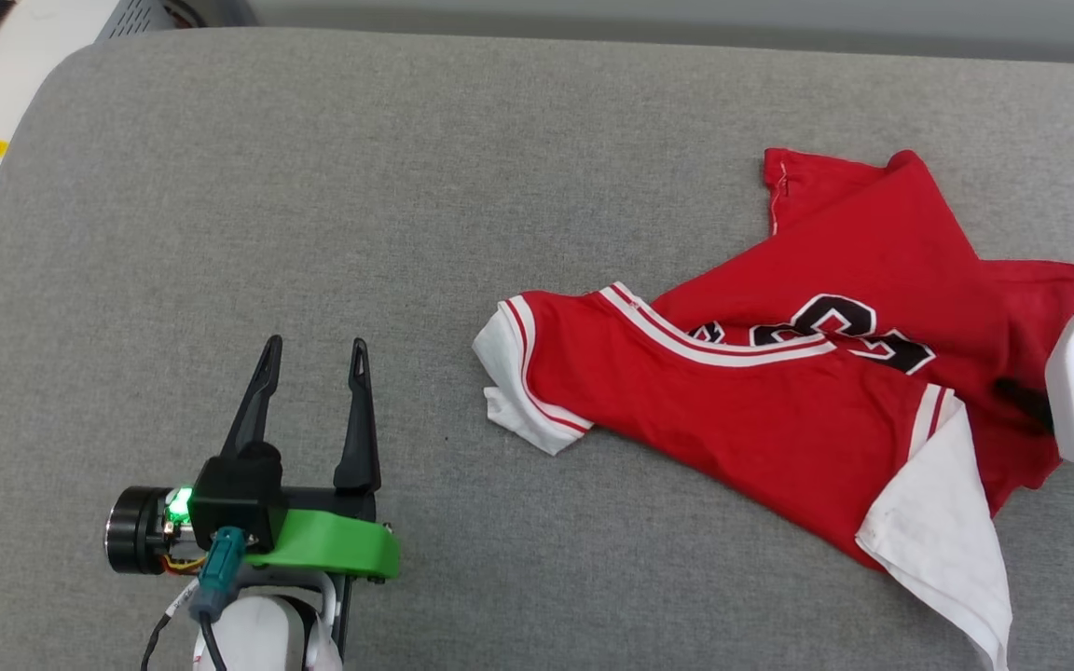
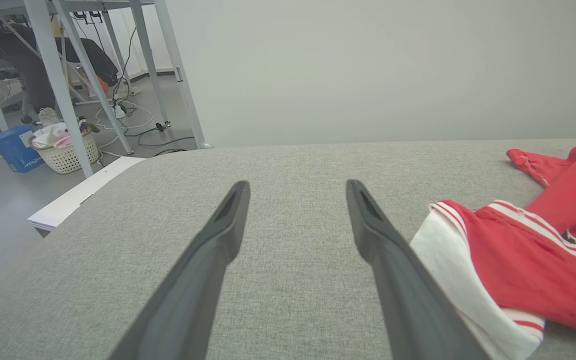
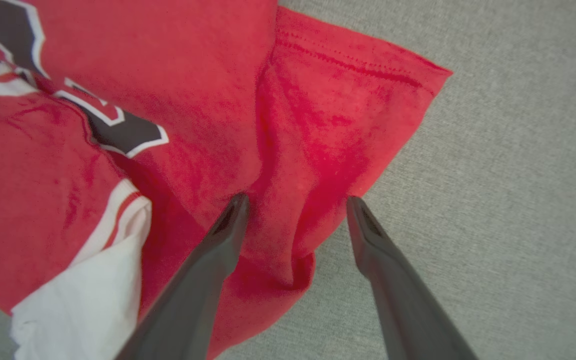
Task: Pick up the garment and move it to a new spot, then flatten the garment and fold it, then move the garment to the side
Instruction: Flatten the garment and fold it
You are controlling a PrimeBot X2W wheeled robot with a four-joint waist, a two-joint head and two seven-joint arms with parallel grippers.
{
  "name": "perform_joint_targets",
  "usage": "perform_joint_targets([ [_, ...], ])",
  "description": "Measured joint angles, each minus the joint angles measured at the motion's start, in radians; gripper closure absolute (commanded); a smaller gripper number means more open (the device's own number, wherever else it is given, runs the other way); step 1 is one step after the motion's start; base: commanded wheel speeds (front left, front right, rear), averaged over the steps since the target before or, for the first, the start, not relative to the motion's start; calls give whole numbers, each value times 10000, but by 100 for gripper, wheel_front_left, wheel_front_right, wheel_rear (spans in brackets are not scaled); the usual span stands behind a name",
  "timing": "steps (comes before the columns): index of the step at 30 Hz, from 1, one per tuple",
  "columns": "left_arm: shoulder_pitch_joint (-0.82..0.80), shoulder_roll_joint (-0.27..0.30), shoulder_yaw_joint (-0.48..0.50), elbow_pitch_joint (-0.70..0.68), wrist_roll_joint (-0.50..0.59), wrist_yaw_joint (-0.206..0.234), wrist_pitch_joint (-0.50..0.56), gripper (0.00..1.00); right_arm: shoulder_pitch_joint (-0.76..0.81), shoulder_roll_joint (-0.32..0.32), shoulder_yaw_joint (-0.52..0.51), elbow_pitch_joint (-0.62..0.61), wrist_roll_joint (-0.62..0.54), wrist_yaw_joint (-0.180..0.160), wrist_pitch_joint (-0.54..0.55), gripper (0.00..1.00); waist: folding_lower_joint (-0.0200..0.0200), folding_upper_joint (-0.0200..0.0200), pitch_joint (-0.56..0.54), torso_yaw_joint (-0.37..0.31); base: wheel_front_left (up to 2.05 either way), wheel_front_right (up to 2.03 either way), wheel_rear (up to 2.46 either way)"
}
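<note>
- Grey padded surface point(image 1: 313, 186): carries the whole scene.
- Garment point(image 1: 733, 410): lies crumpled on the surface's right half, white sleeves showing, number partly covered.
- Left gripper point(image 1: 316, 347): jaws wide, empty, apart from the garment.
- Right gripper point(image 3: 295, 200): jaws wide, straddling a red fold at the garment's right edge.

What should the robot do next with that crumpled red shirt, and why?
Probably lower the right gripper and close it on the shirt: its open jaws straddle a red fold near the hem, while the left gripper hovers open over bare grey surface, apart from it.
</note>
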Motion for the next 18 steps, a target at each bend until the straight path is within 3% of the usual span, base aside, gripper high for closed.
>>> perform_joint_targets([
  [6, -261, -8, -115, 82, -10, 19, 0, 0, -238, 341, 851, 1501, 353, -8, -894, 0, 0, -1, 408, 305, 0, 0, 0],
  [7, -259, -8, -109, 113, -10, 31, 0, 0, -244, 328, 953, 1542, 416, -10, -1208, 64, 0, 0, 381, 318, 0, 0, 0],
  [8, -258, -10, -102, 127, -10, 44, 0, 0, -245, 284, 1103, 1538, 462, -10, -1555, 100, 0, 0, 342, 323, 0, 0, 0],
  [14, -151, -10, 31, 226, -8, 48, 0, 0, -394, 138, 1599, 1221, 880, -6, -3971, 100, 1, 0, -94, 207, 0, 0, 0],
  [18, 51, -10, 52, 261, -8, 27, 0, 0, -591, -161, 1632, 174, 1195, -2, -5152, 100, 1, 0, -542, 90, 0, 0, 0],
])
